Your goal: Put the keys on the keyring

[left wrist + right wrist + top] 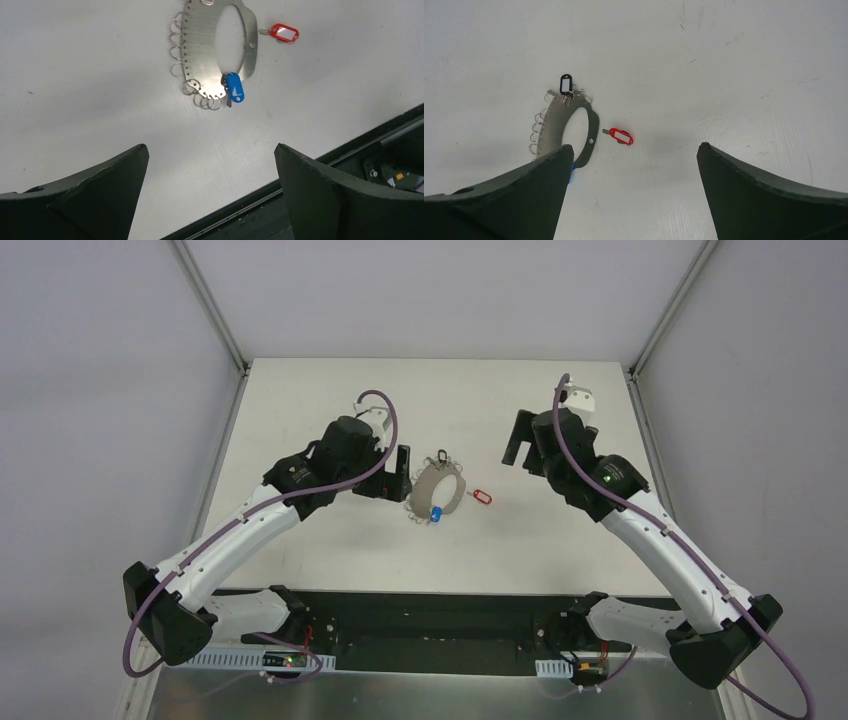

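Left fingers [100, 200]: spread wide, holding nothing, hanging just beside the keyring on its left. Right fingers [514, 200]: likewise spread and empty, near the keyring on its right. Counter [300, 400]: smooth, pale, offering nothing to brace small parts against. Keyring [200, 50]: one flat silvery loop fringed with small rings, lying loose at the counter's middle between the two arms. Being unclamped, it is likely to slide or pivot if a key is pushed at it before the other arm pins it. Blue key [234, 87]: at the loop's near edge, touching it; whether it is threaded cannot be told. A descending left finger could knock it askew. Dark key [566, 84]: at the loop's far edge among the rings, attachment likewise unclear. Red key [284, 33]: loose, just beside the loop on the right arm's side, lying flat. It is the likely next pick, and wide fingers may skid it away or close over it without lifting it.
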{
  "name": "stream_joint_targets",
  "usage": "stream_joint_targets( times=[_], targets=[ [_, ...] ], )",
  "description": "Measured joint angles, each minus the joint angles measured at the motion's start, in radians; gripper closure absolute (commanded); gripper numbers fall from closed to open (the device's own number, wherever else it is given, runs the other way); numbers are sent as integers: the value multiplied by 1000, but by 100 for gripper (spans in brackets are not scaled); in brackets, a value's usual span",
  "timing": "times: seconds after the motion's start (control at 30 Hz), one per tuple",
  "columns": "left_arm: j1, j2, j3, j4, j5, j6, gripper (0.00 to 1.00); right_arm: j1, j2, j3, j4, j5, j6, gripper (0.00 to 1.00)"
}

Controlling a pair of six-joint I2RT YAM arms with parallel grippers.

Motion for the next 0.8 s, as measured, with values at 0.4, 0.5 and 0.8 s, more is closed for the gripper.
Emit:
stream_joint_targets(
  times=[0.4, 0.5, 0.8],
  targets=[
    [38, 3, -2, -15, -48, 32, 1, 6, 153, -54, 108, -118, 31, 1],
    [38, 2, -12, -14, -69, 35, 1, 24, 222, -44, 113, -123, 54, 1],
    [38, -1, -37, -18, -111, 34, 1, 117, 400, 25, 121, -219, 53, 5]
  ],
)
